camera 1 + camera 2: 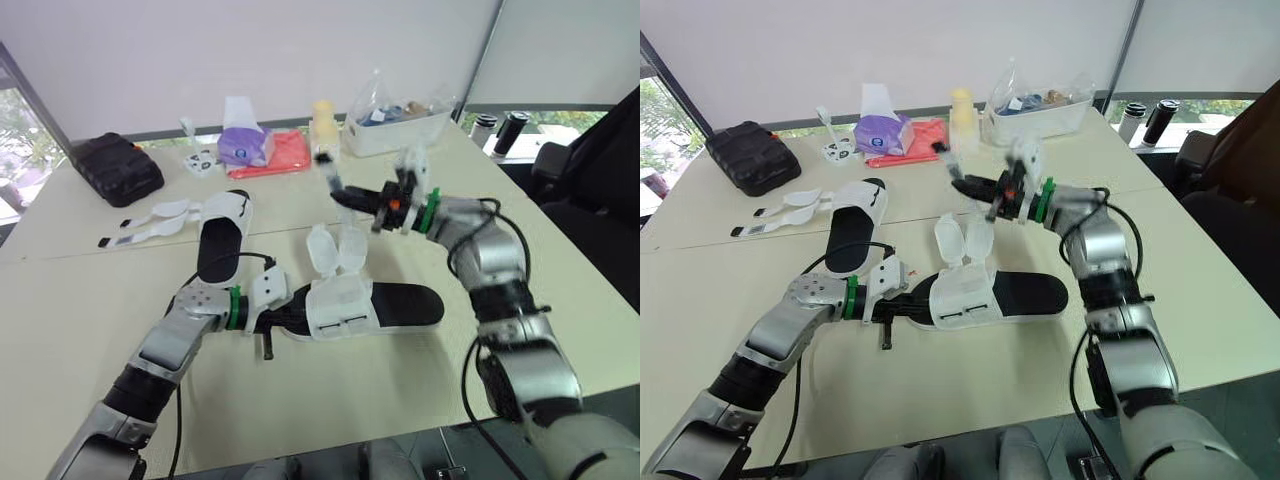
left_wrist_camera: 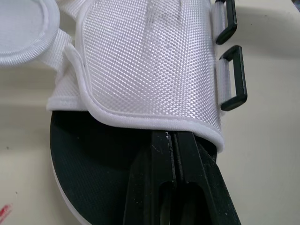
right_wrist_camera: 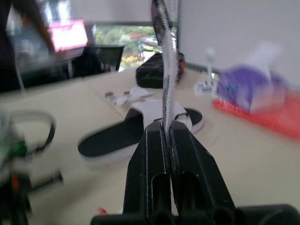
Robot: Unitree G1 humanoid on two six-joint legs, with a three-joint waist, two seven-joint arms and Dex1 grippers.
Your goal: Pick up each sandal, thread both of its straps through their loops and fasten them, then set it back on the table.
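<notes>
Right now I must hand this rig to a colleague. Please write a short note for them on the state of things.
Left gripper: fingers shut on the near sandal, at the edge of its white upper. The sandal lies on the table.
Right gripper: above the table, fingers shut on a thin strap. I cannot tell which sandal it belongs to.
Far sandal: on the table, straps spread open.
Done: nothing fastened. The near sandal's black loops are empty.
Left: thread and fasten the straps of both sandals, then set each down.
</notes>
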